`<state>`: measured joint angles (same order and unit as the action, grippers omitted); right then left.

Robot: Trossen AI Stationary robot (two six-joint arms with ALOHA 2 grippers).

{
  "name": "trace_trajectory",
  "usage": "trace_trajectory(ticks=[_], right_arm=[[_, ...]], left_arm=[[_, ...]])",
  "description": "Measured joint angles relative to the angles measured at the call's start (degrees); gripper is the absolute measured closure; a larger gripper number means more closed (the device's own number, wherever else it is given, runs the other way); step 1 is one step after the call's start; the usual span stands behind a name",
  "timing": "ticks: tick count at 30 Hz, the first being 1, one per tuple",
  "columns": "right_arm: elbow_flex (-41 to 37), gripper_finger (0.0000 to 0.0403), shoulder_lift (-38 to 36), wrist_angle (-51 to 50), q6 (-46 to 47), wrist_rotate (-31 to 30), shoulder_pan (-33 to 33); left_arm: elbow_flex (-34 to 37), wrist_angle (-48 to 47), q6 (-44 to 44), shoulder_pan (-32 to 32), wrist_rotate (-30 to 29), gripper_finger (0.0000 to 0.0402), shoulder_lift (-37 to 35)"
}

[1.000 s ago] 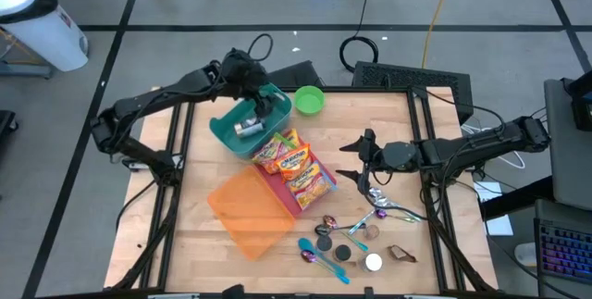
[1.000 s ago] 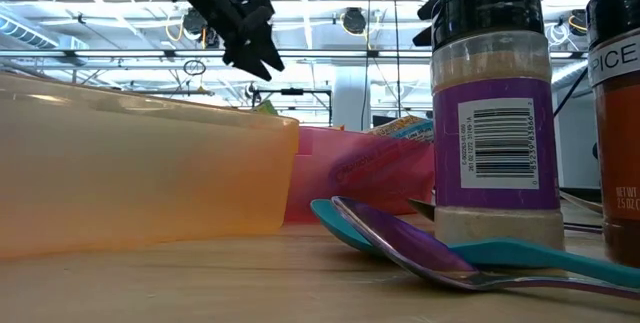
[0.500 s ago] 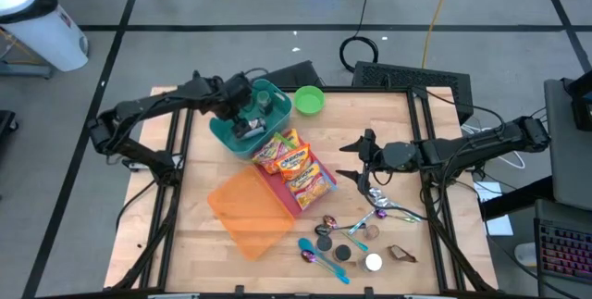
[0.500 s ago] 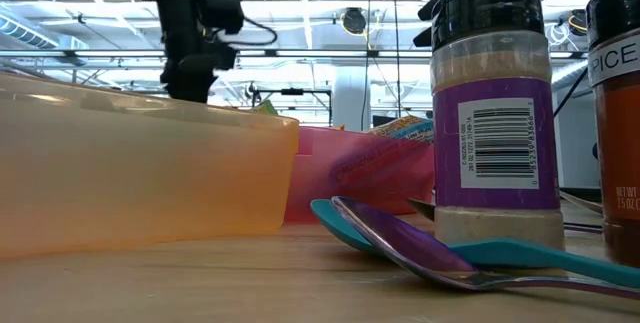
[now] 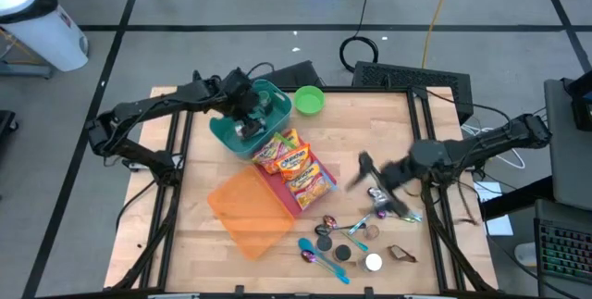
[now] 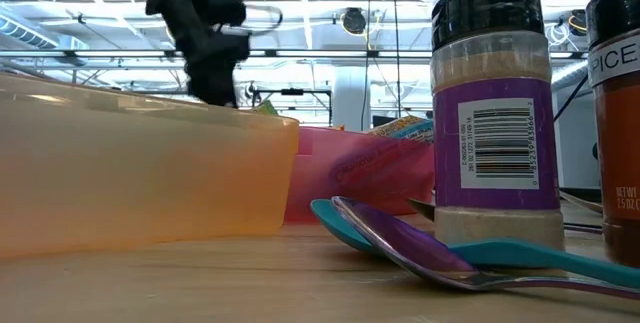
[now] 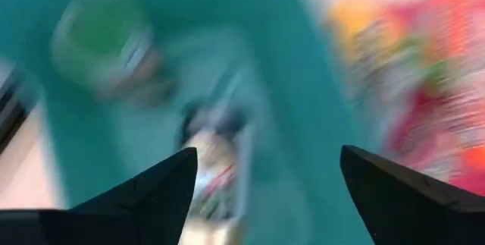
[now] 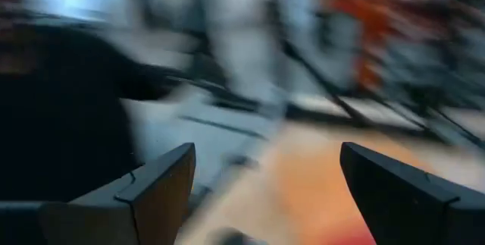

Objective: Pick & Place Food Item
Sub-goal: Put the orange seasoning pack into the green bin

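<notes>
Left tool (image 5: 246,117) gapes over teal bin (image 5: 226,135); jar (image 6: 612,113) reads "PICE".

The left arm reaches in from the table's (image 5: 388,123) left edge, elbow bent back near that edge, forearm running toward the far left part of the table. Its wrist tips downward, and the left gripper (image 5: 246,125) hangs low there with its two dark fingers (image 7: 144,196) spread wide apart. The right arm comes in from the table's right edge — forearm stretched toward the table's middle. The right gripper (image 5: 363,171) sits mid-table, fingers (image 8: 155,180) parted — nothing between them.
</notes>
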<state>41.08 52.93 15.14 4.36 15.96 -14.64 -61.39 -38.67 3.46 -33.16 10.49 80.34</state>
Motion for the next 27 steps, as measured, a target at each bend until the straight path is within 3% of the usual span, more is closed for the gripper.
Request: trace_trajectory(ticks=[4, 9, 13, 19, 22, 27], right_arm=[[0.0, 0.0083, -0.6, 5.9, -1.6, 9.1, -5.0], [-2.8, 0.0083, 1.6, 9.9, -9.2, 6.7, -11.2], [-6.9, 0.0083, 4.6, 16.3, -13.0, -3.0, -14.7], [-10.4, 0.0083, 5.4, 20.5, -9.0, -14.0, -16.5], [-10.8, 0.0083, 4.9, 20.4, -6.0, -15.9, -16.5], [-10.8, 0.0083, 4.3, 20.7, -0.5, -15.8, -16.6]], left_arm=[[0.0, 11.9, 2.1, 0.4, 12.9, 0.0083, -1.7], [-0.1, 25.8, 1.8, 2.6, 23.5, 0.0091, -3.0], [-0.1, 30.6, 1.1, 5.4, 23.5, 0.009, -3.7], [-0.1, 32.4, 0.9, 7.8, 22.5, 0.0099, -3.6], [0.2, 33.9, 0.7, 8.6, 22.4, 0.0107, -3.7], [4.9, 44.2, -1.8, 11.2, 22.3, 0.0118, -5.2]])
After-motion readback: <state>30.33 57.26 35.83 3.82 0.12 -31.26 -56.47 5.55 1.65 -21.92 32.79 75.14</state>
